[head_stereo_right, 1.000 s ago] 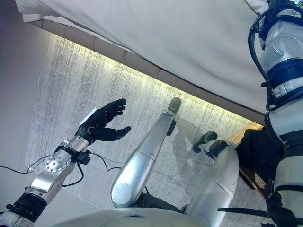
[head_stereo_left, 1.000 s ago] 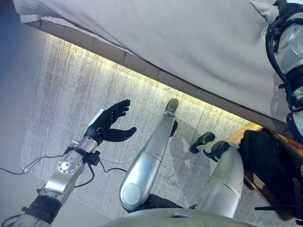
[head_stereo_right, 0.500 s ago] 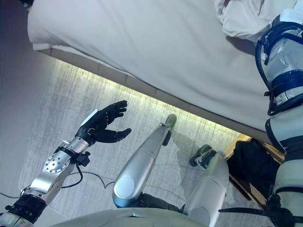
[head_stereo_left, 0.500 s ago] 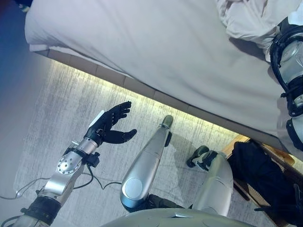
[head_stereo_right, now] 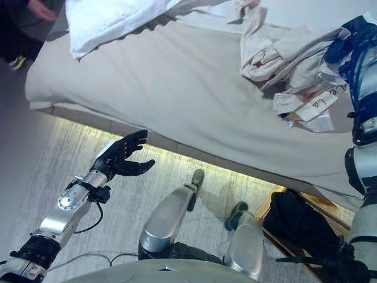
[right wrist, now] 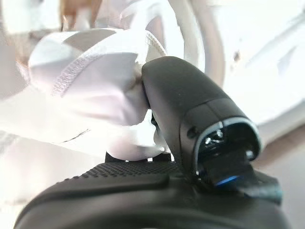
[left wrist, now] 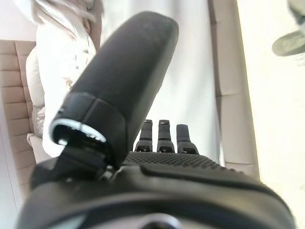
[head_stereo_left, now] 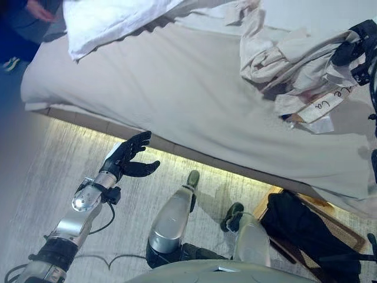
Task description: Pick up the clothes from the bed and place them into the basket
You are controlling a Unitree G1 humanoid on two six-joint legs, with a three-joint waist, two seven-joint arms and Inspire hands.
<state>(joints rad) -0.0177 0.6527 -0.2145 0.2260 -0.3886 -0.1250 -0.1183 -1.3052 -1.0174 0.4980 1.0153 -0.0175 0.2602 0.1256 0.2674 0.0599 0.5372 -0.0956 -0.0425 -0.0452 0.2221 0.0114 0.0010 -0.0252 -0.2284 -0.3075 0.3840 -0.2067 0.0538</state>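
Right hand (right wrist: pixel 157 200): thumb against pale crumpled clothes (head_stereo_left: pixel 288 59); whether closed on the cloth cannot be told, fingers hidden behind it. Left hand (head_stereo_left: pixel 126 158): fingers spread and straight, empty, over the grey floor just off the near edge of the beige-sheeted bed (head_stereo_left: pixel 177 100). Clothes heaped on the bed's far right, well apart from the left hand. Dark cloth in a basket on the floor at lower right, below the bed's edge. Open floor between.

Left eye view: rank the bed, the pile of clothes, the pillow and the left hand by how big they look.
1. bed
2. pile of clothes
3. pillow, cut off by the frame edge, so unsure against the clothes
4. left hand
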